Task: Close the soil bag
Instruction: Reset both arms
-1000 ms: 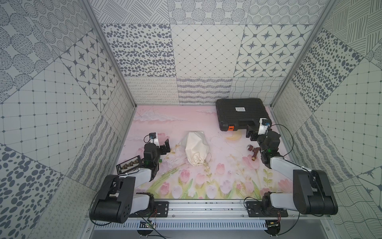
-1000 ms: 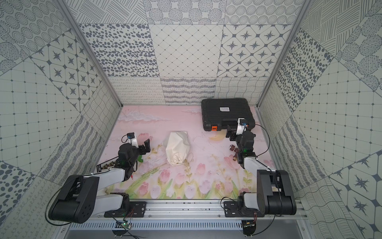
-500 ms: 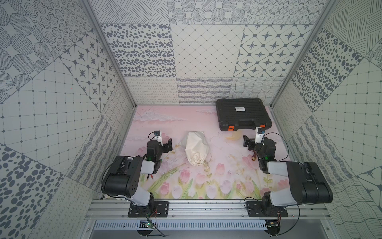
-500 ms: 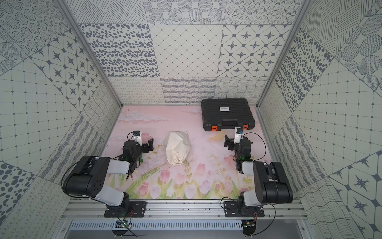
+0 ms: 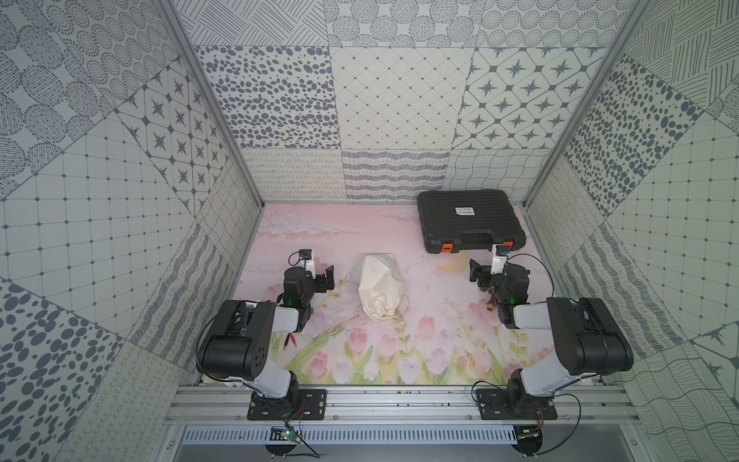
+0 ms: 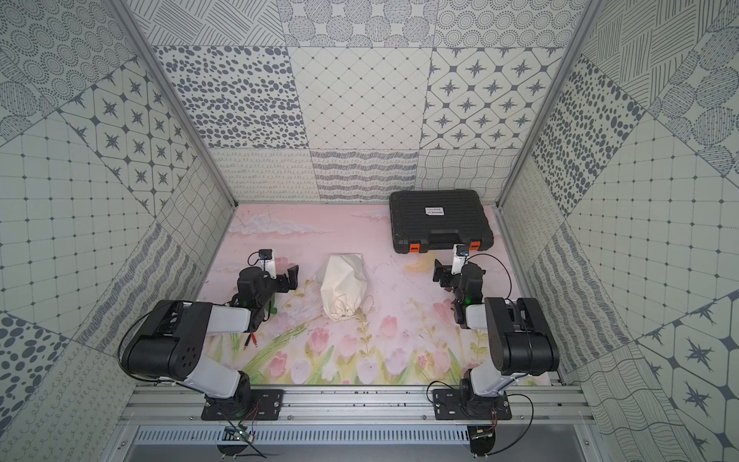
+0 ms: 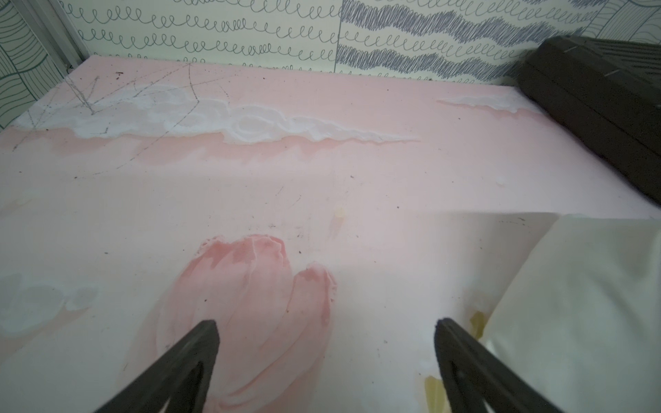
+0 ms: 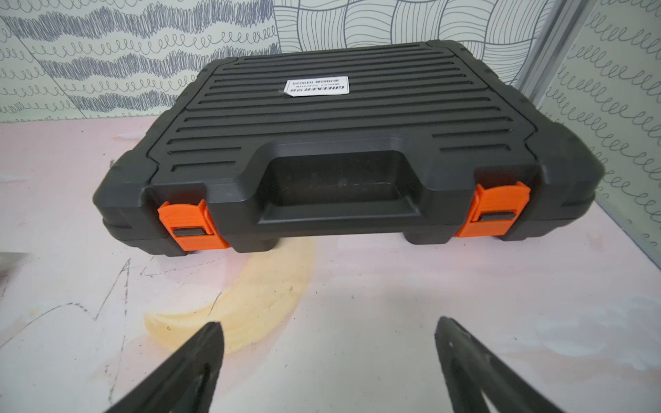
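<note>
Cream drawstring soil bag (image 5: 379,286): lay on its side on the floral mat (image 5: 400,352), mouth gathered, between left gripper (image 7: 327,332) and right gripper (image 8: 329,332), both wide open, empty, seemingly parked clear.

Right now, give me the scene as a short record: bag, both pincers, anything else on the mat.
soil bag: lying on the mat between the arms, gathered mouth toward the robot's base, held by nothing
cords: thin loop loose on the mat beside the mouth
left pincer: open, empty, close beside the bag, not gripping it
right pincer: open, empty, facing the black case
black case: closed, far right corner, orange latches down
</note>
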You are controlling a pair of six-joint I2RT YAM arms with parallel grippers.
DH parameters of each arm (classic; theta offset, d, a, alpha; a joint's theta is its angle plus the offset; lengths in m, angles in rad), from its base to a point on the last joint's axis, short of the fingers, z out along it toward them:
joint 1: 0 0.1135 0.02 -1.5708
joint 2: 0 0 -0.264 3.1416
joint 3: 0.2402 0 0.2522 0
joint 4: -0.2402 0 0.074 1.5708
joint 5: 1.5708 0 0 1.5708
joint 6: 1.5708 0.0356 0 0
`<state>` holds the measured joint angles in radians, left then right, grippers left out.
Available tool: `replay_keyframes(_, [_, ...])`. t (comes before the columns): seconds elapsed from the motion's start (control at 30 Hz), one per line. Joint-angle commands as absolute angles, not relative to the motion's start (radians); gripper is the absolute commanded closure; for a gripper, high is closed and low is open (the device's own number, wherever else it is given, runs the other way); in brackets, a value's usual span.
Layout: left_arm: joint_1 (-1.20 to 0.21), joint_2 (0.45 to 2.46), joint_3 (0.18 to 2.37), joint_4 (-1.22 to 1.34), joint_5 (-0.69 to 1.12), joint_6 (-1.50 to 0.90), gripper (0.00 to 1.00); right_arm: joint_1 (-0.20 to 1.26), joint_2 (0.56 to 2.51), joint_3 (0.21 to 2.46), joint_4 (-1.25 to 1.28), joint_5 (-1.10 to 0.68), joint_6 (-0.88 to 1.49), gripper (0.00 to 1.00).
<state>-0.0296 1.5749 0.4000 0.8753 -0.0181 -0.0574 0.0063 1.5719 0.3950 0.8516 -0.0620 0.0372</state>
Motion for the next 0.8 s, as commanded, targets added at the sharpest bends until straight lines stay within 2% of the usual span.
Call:
replay_keyframes(0.0, [-0.023, 1.579, 0.408, 0.869, 0.009, -0.037, 0.01, 0.013, 1.567, 0.4, 0.887, -0.05, 0.039, 0.03])
replay_keyframes(0.77, [-0.023, 1.579, 0.407, 0.867, 0.009, -0.038, 0.01, 0.015, 1.568, 0.403, 0.883, -0.04, 0.037, 0.03])
